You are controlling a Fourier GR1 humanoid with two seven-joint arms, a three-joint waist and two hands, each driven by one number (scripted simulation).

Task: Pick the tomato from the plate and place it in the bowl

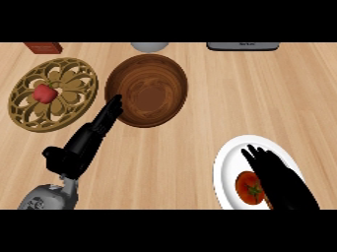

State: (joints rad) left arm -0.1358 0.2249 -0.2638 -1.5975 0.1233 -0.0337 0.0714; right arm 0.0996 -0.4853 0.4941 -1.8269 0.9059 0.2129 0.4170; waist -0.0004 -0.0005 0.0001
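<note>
Tomato (249, 188), red with a green stalk end facing up, lies on the white plate (233, 152) at the lower right of the wooden counter (273, 88); it sits in the plate's lower half. The right hand (281, 179) reaches in over the same plate, just right of the tomato and covering its right edge; its fingers are straight and spread, curled round nothing; whether it touches the tomato cannot be told.

The brown wooden bowl (148, 91) stands well apart from the plate, up and to the left, with nothing in it. The left hand (84, 142) lies slantwise beside it, fingers straight and holding nothing; its fingertips overlap the bowl's left rim.

Left of the bowl is a golden openwork plate (26, 110) with a small red thing (45, 93) at its middle. Along the far edge stand a red-brown box (43, 47), a grey round thing (150, 46) and a dark grey flat thing (243, 46), each cut off by the view.
</note>
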